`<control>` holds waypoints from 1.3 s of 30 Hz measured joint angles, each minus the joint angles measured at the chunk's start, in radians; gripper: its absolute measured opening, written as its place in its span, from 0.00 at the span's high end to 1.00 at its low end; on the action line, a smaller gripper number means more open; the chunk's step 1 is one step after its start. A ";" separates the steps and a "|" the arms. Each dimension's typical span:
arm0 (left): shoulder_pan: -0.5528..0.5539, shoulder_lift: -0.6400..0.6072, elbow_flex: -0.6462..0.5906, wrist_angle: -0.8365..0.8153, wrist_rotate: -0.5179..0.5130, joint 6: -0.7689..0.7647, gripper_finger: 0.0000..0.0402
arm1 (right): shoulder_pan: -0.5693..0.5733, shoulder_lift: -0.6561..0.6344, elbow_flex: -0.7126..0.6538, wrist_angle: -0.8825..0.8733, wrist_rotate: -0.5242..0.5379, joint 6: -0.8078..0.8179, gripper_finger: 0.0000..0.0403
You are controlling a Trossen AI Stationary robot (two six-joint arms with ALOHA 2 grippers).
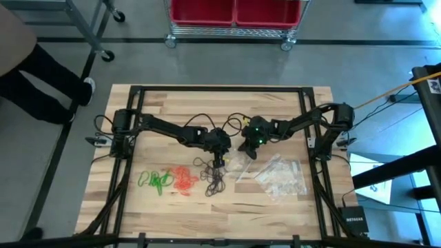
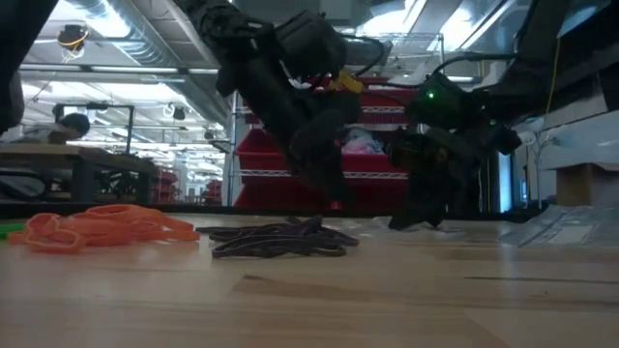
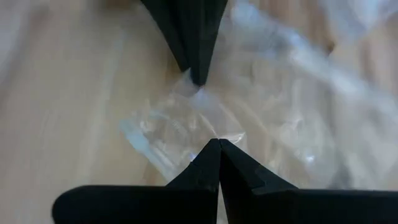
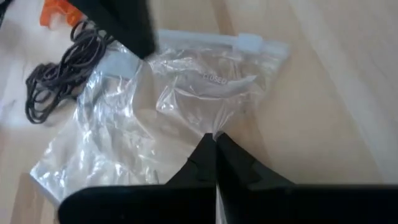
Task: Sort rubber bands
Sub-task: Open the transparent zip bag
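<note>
Arms angled inward, left end effector (image 1: 222,160) clenched, right end effector (image 1: 246,150) pinching clear bag (image 4: 186,112).

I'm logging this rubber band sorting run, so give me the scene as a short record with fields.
green rubber bands: pile, table's left part
orange rubber bands: pile beside the green
black rubber bands: pile, mid-table
clear plastic bags: spread right of the bands
left gripper: shut, at a bag's edge
right gripper: shut on clear plastic bag
</note>
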State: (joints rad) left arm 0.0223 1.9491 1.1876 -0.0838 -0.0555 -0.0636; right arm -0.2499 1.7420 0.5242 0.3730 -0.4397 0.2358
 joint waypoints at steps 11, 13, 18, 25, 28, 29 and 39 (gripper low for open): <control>0.010 -0.330 0.005 -0.064 -0.039 -0.069 1.00 | 0.107 -0.359 -0.003 -0.130 0.264 -0.188 1.00; 0.021 -0.384 0.005 -0.072 -0.040 -0.111 1.00 | 0.133 -0.438 -0.002 -0.129 0.323 -0.218 1.00; 0.054 -0.464 0.005 -0.082 -0.037 -0.248 1.00 | 0.192 -0.591 0.011 -0.148 0.456 -0.290 1.00; 0.070 -0.459 0.004 -0.061 0.024 -0.357 0.83 | 0.242 -0.648 0.095 -0.220 0.560 -0.382 1.00; 0.069 -0.457 0.004 -0.067 0.035 -0.351 0.72 | 0.246 -0.650 0.122 -0.228 0.579 -0.404 1.00; 0.071 -0.458 0.004 -0.069 0.036 -0.349 0.69 | 0.246 -0.650 0.129 -0.241 0.579 -0.406 1.00; 0.109 -0.451 -0.004 -0.083 0.064 -0.349 0.53 | 0.273 -0.650 0.150 -0.265 0.579 -0.451 1.00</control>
State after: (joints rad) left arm 0.1318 1.4978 1.1835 -0.1665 0.0089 -0.4126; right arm 0.0229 1.0920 0.6739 0.1083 0.1395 -0.2153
